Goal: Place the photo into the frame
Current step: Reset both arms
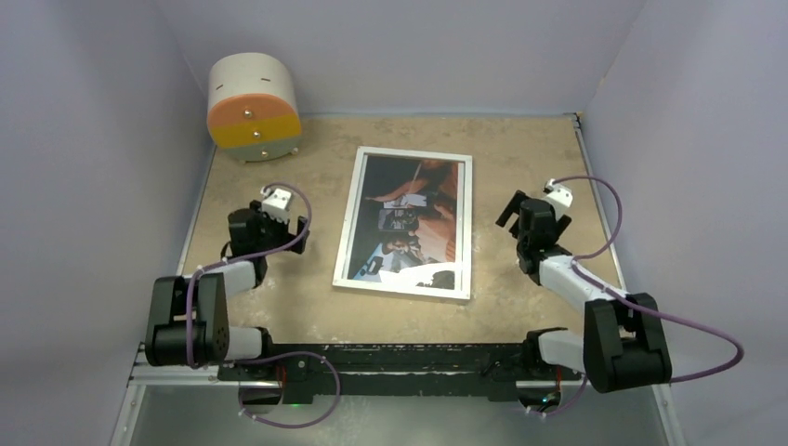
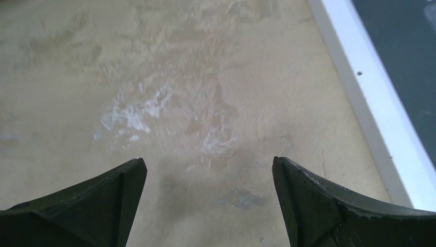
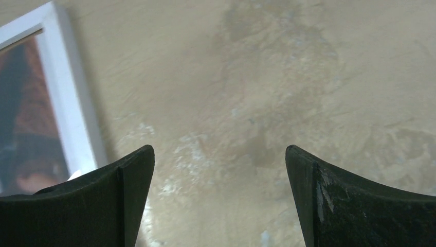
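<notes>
The frame (image 1: 400, 287) is lying flat in the middle of the desk (image 1: 279, 311), and the photo (image 1: 409, 218) is showing within its rim, picture side up. The left gripper (image 2: 208, 164) is hovering over bare desk near the frame's left side, jaws spread wide and holding nothing. The right gripper (image 3: 220, 152) is hanging near the frame's right side, likewise wide and empty. A rounded white chest (image 1: 253, 107) with orange, yellow and green drawers is standing at the far left corner.

Left arm (image 1: 232, 276) and right arm (image 1: 576, 279) are reaching forward with elbows bent; left tool (image 2: 208, 163) and right tool (image 3: 220, 150) are hanging wide-jawed, holding nothing.
</notes>
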